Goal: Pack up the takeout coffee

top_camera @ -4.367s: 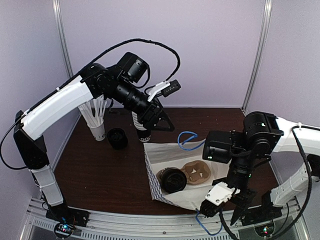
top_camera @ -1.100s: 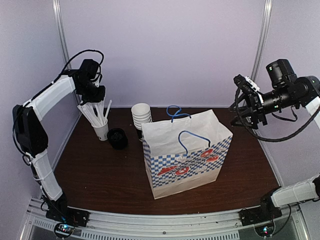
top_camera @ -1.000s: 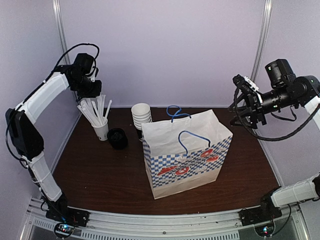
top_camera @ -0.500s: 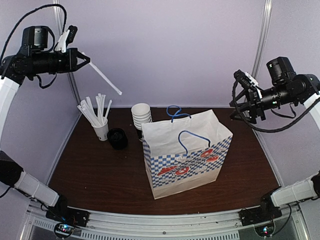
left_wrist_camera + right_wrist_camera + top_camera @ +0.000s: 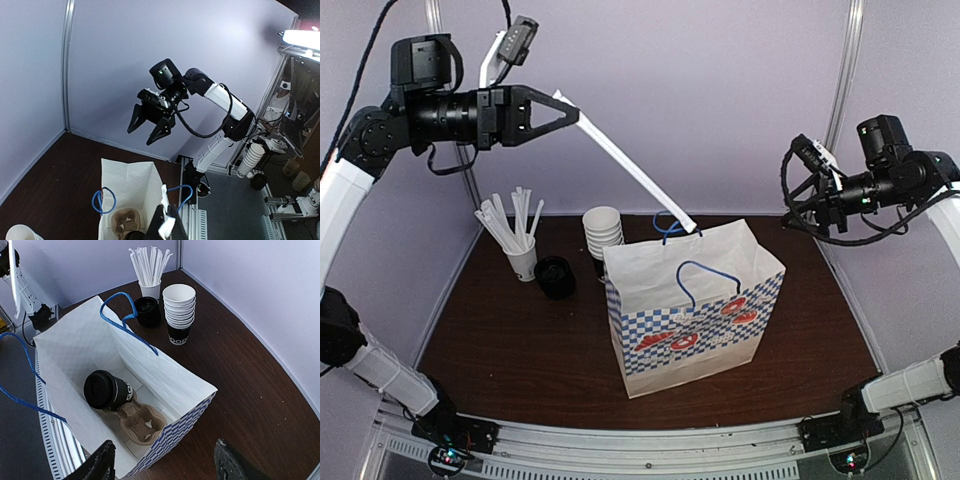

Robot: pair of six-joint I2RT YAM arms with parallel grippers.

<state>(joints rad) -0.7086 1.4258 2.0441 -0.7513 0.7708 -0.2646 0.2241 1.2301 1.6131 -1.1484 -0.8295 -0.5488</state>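
In the right wrist view the takeout coffee (image 5: 105, 390), black-lidded, leans in one pocket of a brown cup carrier (image 5: 144, 424) at the bottom of the open paper bag (image 5: 75, 350). From above, the bag (image 5: 690, 300) stands upright mid-table and hides the cup. My left gripper (image 5: 570, 116) is high at the left, shut on a long white stick (image 5: 630, 165) whose far tip reaches the bag's top edge. The left wrist view looks across at the right arm, with the open bag (image 5: 127, 185) at the bottom. My right gripper (image 5: 798, 208) hangs open, high to the right of the bag, empty.
A white cup of white sticks (image 5: 520, 255), a black lid (image 5: 555, 276) and a stack of lidless cups (image 5: 602, 232) stand at the back left of the brown table (image 5: 510, 350). Blue cord handles (image 5: 670, 225) rise from the bag. Walls close in behind and at both sides.
My left arm has swung out from the left wall toward the middle, carrying the white stick until its tip reaches the bag's top. The right gripper has moved up and away from the bag.
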